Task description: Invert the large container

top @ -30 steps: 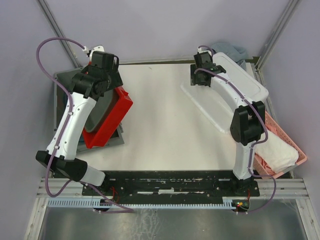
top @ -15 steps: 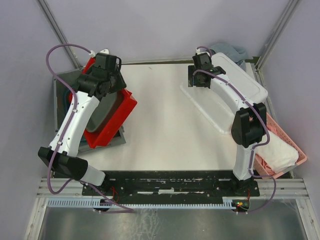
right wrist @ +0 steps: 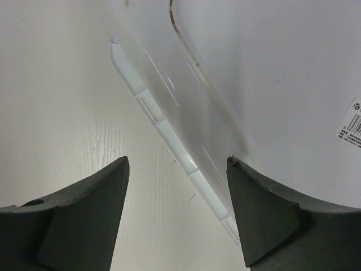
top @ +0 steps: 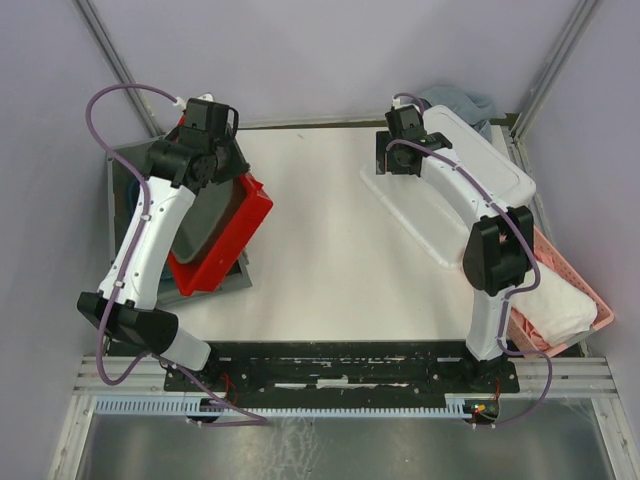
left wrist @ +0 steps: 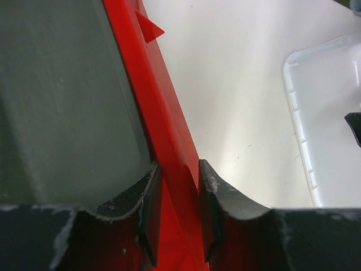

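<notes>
Flip looks basically done to me: large white container (top: 470,185) sits base-up at the right of the table (top: 320,260), rim down. Right gripper (right wrist: 177,169) hovers spread wide over its edge, gripping nothing. Left gripper (left wrist: 176,183) is pinching the wall of a tilted red bin (top: 240,215). Next move is probably closing the right gripper on the white container

Left arm (top: 148,228) rises from its base at the near edge and reaches toward the far-left corner of the tabletop, wrist bent downward. The left gripper (left wrist: 177,172) is pinched tight on the thin wall of a red bin (left wrist: 161,107). Right arm (top: 455,185) stretches from the near edge toward the far-right corner, elbow raised. The right gripper (right wrist: 177,164) points down with its jaws spread wide, holding nothing.
</notes>
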